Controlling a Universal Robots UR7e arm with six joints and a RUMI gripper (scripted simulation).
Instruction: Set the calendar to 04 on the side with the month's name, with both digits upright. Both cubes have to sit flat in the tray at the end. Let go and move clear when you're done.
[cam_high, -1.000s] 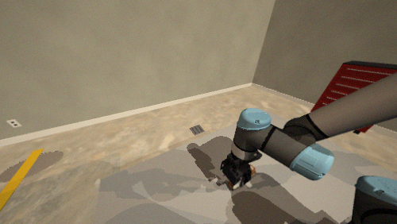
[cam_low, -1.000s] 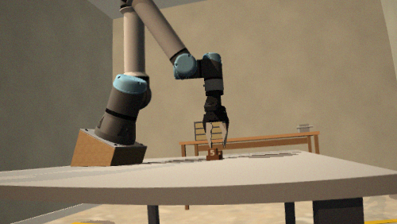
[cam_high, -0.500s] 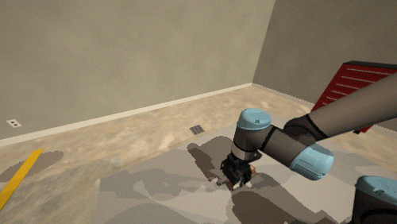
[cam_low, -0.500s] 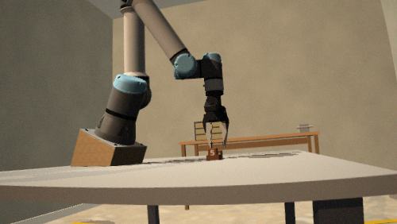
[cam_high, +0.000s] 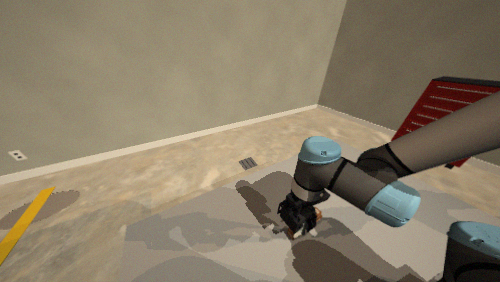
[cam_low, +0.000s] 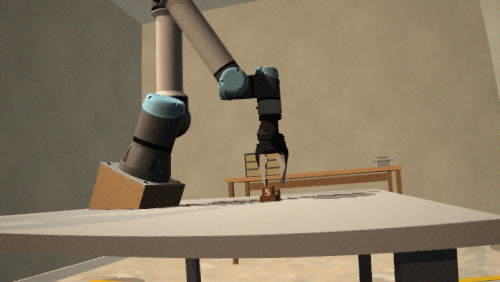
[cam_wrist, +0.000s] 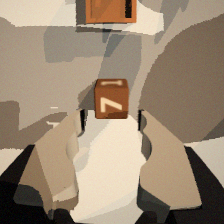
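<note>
A brown number cube (cam_wrist: 111, 99) lies on the table, with a white 7 facing the wrist camera and a 1 on the face beyond it. My gripper (cam_wrist: 111, 111) (cam_low: 271, 181) (cam_high: 299, 229) points straight down just above it. Its fingers stand apart, one on each side of the cube and a little short of it, with nothing between them. The brown calendar tray (cam_wrist: 110, 11) lies farther ahead at the top edge of the wrist view, cut off by the frame. In the exterior view a brown block showing a 5 (cam_low: 268, 192) sits right below the fingertips.
The grey table (cam_low: 350, 215) (cam_high: 200, 240) carries the arm's base (cam_low: 135, 190) on the left. A wooden bench (cam_low: 320, 177) stands behind the table and a red cabinet (cam_high: 450, 105) stands by the wall.
</note>
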